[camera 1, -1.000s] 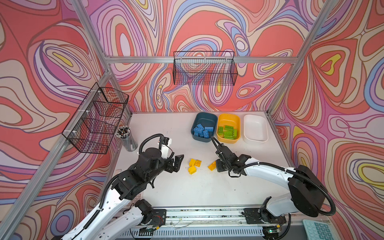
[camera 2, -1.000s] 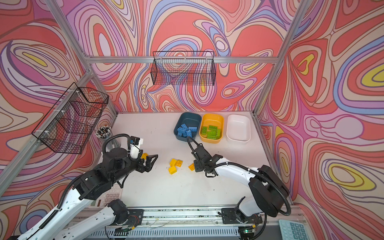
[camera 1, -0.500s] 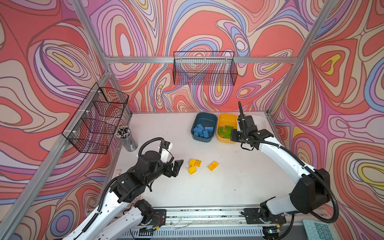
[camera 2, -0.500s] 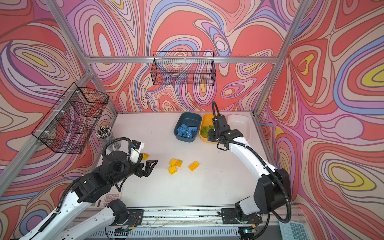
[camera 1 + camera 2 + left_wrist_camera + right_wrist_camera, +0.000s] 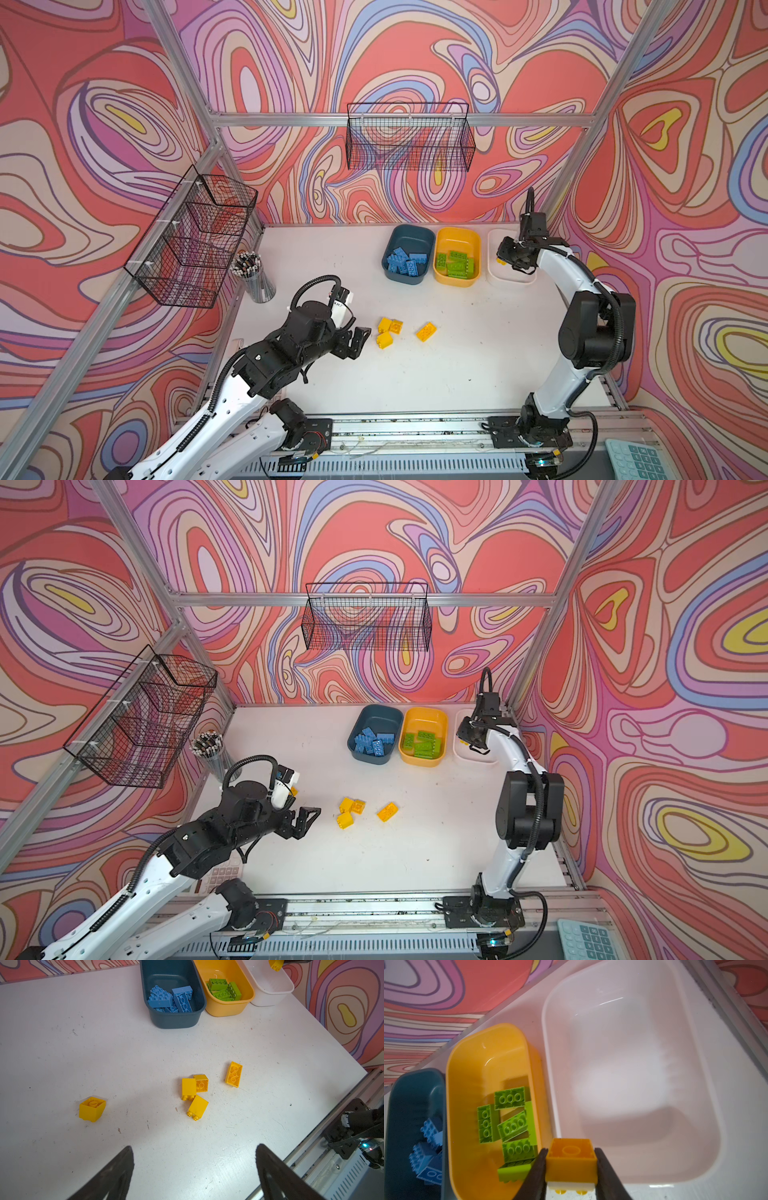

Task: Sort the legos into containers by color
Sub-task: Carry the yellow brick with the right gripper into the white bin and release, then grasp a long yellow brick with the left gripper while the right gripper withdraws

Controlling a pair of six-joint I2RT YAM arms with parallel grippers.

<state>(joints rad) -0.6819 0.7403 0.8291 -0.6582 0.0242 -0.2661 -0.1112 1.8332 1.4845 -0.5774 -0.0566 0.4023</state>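
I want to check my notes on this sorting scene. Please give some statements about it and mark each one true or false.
1. The right gripper is shut on a yellow brick. True.
2. The white tub holds bricks. False: it is empty.
3. The green bricks lie in the white tub. False: they lie in the yellow tub.
4. The left gripper is open and holds nothing. True.
5. Several loose yellow bricks lie on the table. True.

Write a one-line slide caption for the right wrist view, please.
Right gripper holds a yellow brick near the empty white tub; green bricks lie in the yellow-orange tub.
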